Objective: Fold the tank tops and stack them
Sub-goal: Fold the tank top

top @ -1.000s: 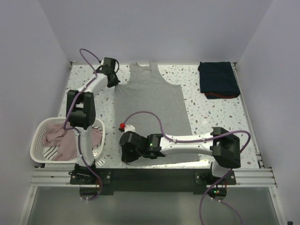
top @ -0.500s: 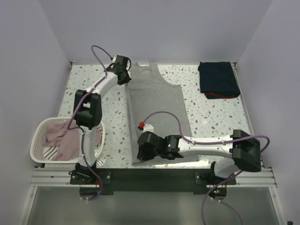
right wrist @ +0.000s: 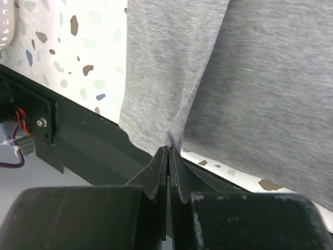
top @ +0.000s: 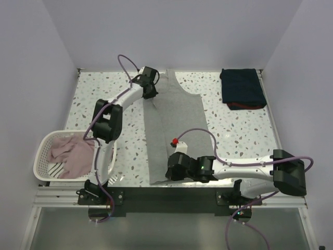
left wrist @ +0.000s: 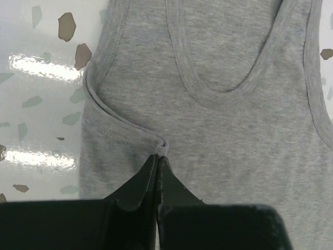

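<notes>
The grey tank top [top: 179,117] lies lengthwise in the middle of the table, its left side lifted and drawn rightward over itself. My left gripper [top: 151,92] is shut on the armhole hem near the far end; in the left wrist view its tips [left wrist: 157,156] pinch a small fold of that hem on the grey cloth [left wrist: 234,135]. My right gripper [top: 170,174] is shut on the bottom hem near the table's front edge, with the grey cloth [right wrist: 260,78] bunched between its tips [right wrist: 169,148]. A folded navy tank top [top: 241,88] lies at the back right.
A white slotted basket [top: 39,156] stands at the front left holding pinkish tank tops [top: 73,156]. The black rail of the table front [top: 166,197] runs just below the right gripper. White walls enclose the table on three sides.
Both grippers have moved right together, each carrying the grey top's left edge, so the spread top has become narrower and its left side folds over the middle.
</notes>
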Controlling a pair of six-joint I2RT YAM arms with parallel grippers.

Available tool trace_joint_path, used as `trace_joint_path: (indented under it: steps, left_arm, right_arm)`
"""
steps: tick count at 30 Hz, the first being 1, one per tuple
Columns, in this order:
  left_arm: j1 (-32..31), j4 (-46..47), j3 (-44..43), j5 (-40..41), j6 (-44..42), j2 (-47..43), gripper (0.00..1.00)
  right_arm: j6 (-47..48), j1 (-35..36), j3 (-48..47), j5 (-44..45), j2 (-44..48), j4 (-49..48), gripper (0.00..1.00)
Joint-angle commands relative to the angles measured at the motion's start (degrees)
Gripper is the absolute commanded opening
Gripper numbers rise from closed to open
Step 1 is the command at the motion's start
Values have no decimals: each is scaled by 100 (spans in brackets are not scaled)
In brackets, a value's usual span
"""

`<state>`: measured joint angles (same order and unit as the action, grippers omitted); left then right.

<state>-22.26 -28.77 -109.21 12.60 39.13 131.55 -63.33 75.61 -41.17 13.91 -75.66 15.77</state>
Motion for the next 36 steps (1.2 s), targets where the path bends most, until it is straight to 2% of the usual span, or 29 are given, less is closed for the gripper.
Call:
trace_joint_path:
  steps: [1, 15, 36]
  left_arm:
    - [-94, 56, -364, 146, 156, 11, 0]
    - [-200, 100, -470, 111, 261, 64, 0]
    - [-200, 355, -276, -47, 323, -199, 0]
  right_arm:
    - [-276, 6, 161, 314, 218, -188, 0]
    - [-505, 120, 452, 375, 210, -311, 0]
    - [-681, 551, 232, 727, -54, -57, 0]
